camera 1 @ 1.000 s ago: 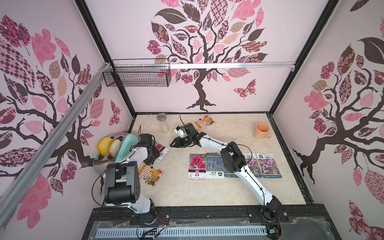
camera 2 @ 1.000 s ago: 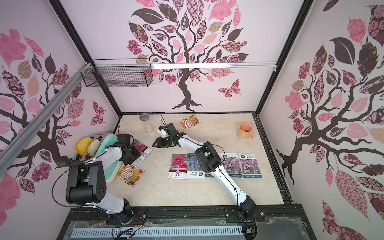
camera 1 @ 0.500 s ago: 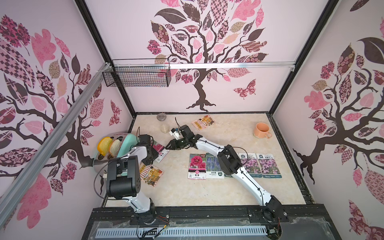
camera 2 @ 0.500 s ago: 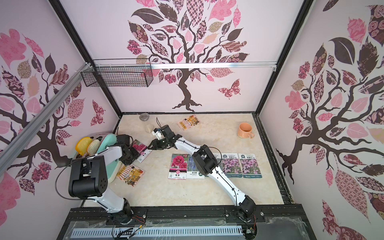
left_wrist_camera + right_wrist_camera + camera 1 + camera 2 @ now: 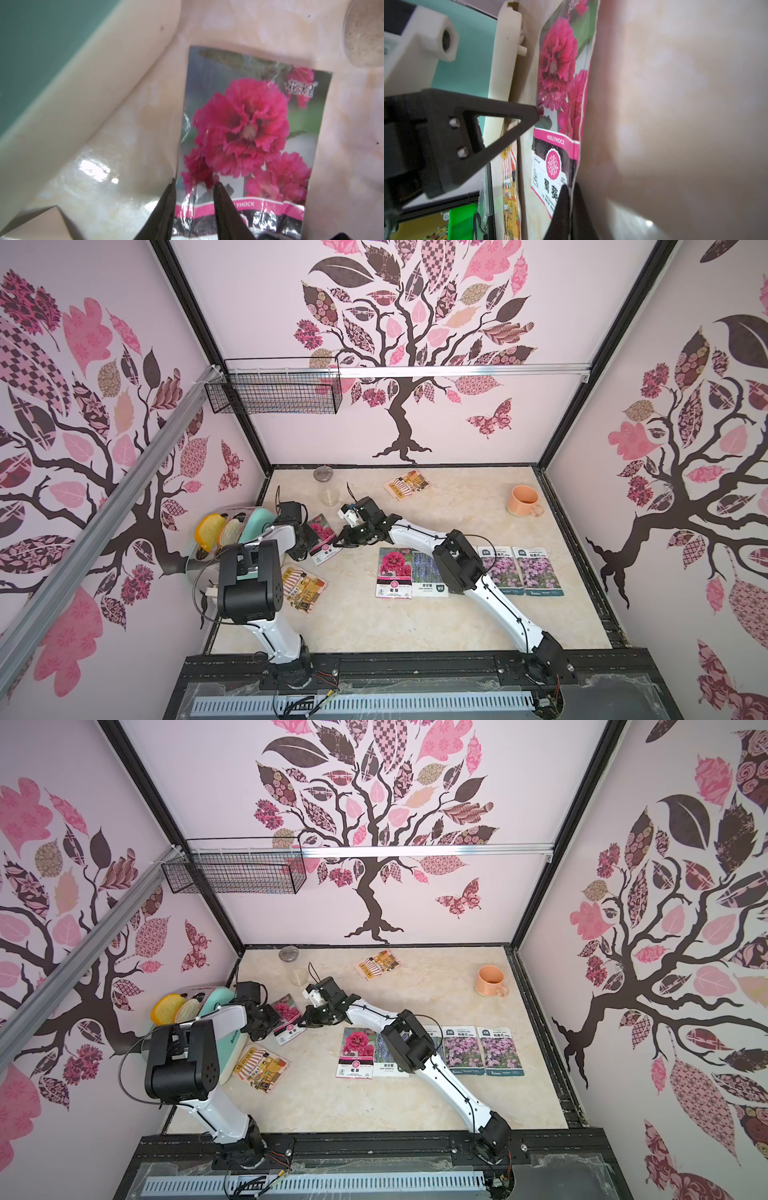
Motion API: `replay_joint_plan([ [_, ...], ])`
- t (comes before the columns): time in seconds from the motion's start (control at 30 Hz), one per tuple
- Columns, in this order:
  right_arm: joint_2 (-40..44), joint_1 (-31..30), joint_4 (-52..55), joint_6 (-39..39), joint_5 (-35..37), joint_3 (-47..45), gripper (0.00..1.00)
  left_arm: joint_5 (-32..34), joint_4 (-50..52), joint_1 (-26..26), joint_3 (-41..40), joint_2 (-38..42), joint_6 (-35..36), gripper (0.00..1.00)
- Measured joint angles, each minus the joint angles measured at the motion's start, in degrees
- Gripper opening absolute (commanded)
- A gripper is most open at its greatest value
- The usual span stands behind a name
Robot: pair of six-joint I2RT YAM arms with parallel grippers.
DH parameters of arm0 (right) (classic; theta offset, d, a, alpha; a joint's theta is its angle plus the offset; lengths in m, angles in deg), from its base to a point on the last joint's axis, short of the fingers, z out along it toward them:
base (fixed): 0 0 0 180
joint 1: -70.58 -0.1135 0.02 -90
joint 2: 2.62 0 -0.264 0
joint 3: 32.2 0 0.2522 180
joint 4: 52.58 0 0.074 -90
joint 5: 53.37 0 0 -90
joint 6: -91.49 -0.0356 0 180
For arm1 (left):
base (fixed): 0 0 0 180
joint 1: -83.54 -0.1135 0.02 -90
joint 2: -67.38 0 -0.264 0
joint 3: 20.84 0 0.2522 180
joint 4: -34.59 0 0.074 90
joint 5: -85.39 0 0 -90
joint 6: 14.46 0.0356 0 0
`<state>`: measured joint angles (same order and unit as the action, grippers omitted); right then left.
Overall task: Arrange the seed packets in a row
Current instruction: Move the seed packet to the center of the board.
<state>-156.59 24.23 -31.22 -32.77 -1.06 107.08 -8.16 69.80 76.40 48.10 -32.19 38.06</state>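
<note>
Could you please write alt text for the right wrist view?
The right gripper is shut on the label-end edge of a red-pink hollyhock seed packet. The left gripper's black fingertip reaches its printed flowers; an orange cartoon-shop packet lies nearby.

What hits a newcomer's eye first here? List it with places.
The glossy red-pink hollyhock seed packet lies left of the table's middle with both arms at it: the right gripper is shut on one edge, and the left gripper is open astride another edge. Next come the row of flat glossy flower-print packets right of centre, partly under the right arm, and the big pink-leaved tree decals on the walls.
</note>
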Motion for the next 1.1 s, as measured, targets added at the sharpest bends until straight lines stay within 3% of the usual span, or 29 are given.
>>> replay_joint_plan([
  [0.27, 23.06, 0.76, -5.11, -2.38, 6.05, -35.08, 0.0, -3.93, 2.12, 4.52, -2.1, 2.67, -0.09, 0.35],
  [0.4, 30.62, 0.76, -7.69, -4.74, 7.78, -45.46, 0.0, -5.9, 3.41, 8.17, -3.89, 4.37, -0.66, 0.35],
  [0.5, 31.71, 0.46, -8.33, -5.6, 8.26, -47.67, 0.0, -6.84, 3.54, 10.29, -4.2, 4.61, -1.25, 0.35],
  [0.63, 31.85, -0.17, -8.72, -6.19, 8.92, -48.87, 0.29, -7.52, 3.41, 11.1, -4.2, 4.44, -1.57, 0.35],
  [0.7, 32.37, -0.59, -8.59, -6.34, 9.2, -49.68, 0.37, -7.8, 3.28, 11.08, -4.17, 4.26, -1.57, 0.35],
  [1.1, 40.13, -2.34, -7.32, -3.78, 9.49, -52.28, 0.42, -8.76, 1.77, 11.04, -2.95, 2.71, -1.46, 0.34],
])
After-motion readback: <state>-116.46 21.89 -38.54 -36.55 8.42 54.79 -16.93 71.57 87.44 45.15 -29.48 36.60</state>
